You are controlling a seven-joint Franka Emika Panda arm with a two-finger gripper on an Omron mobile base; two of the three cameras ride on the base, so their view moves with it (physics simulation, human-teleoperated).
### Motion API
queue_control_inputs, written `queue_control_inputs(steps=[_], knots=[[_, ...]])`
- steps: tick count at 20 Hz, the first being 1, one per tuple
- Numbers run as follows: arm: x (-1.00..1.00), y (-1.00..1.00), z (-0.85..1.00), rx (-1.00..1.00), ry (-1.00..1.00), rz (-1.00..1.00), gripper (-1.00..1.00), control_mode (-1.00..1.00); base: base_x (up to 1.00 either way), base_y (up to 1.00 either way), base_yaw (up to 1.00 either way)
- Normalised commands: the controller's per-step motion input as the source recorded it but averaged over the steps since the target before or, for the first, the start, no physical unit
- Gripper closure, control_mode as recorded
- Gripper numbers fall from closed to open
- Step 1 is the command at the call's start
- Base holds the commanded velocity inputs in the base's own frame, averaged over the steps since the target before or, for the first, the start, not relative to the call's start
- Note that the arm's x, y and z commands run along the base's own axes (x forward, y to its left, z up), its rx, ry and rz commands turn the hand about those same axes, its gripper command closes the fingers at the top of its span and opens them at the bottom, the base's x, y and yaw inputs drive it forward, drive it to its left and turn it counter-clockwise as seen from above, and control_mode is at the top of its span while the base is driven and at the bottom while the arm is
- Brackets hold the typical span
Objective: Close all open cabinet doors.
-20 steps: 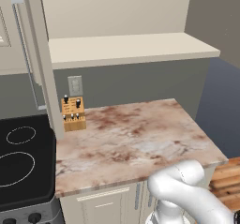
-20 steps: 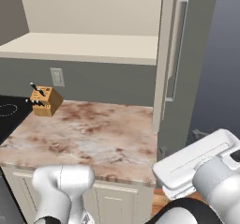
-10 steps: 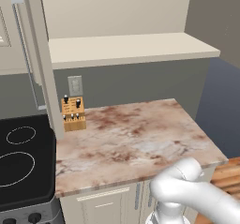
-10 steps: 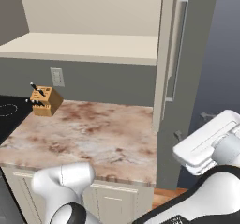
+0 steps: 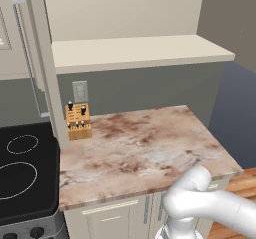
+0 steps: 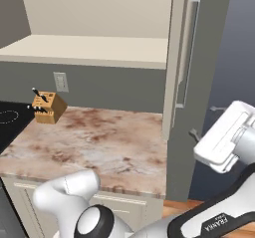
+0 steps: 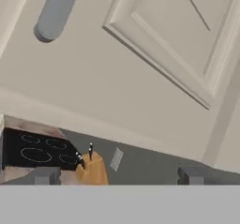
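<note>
Two cabinet doors stand open over the counter. The right cabinet door (image 6: 199, 82) swings out towards me, its grey bar handle (image 6: 191, 48) on the outer face. The left cabinet door (image 5: 44, 63) also juts out, edge-on beside the stove. My gripper (image 6: 203, 120) hovers open just right of the right door's outer face, below the handle, with nothing between its fingers. In the hand view the open gripper (image 7: 119, 176) faces that door's raised panel (image 7: 187, 35), close up, with the handle's end (image 7: 56, 12) at top left.
A marble counter (image 5: 145, 148) lies under the open shelf (image 5: 140, 53). A wooden knife block (image 6: 48, 106) stands at the back by a wall outlet (image 6: 61, 81). A black stovetop (image 5: 22, 168) sits left of the counter. Base cabinet doors (image 5: 107, 220) are below.
My hand has risen and moved right beside the right door's outer face. The doors and the things on the counter have not moved.
</note>
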Motion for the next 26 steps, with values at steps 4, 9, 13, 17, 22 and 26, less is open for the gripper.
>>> queue_control_inputs(steps=[4, 9, 13, 17, 22, 26], knots=[[0.00, 0.27, 0.22, 0.00, -0.11, 0.15, -1.00, -1.00, 0.00, 0.00, 0.00], [0.01, 0.45, 0.26, 0.00, -0.09, 0.09, -1.00, -1.00, 0.00, 0.00, 0.00], [0.04, 0.61, 0.27, 0.00, -0.09, 0.04, -1.00, -1.00, 0.00, 0.00, 0.00], [0.00, 0.73, 0.25, -0.03, -0.13, 0.00, -1.00, -1.00, 0.00, 0.00, 0.00], [-0.04, 0.83, 0.17, -0.07, -0.17, -0.04, -1.00, -1.00, 0.00, 0.00, 0.00], [-0.01, 0.93, 0.12, -0.08, -0.16, -0.08, -1.00, -1.00, 0.00, 0.00, 0.00]])
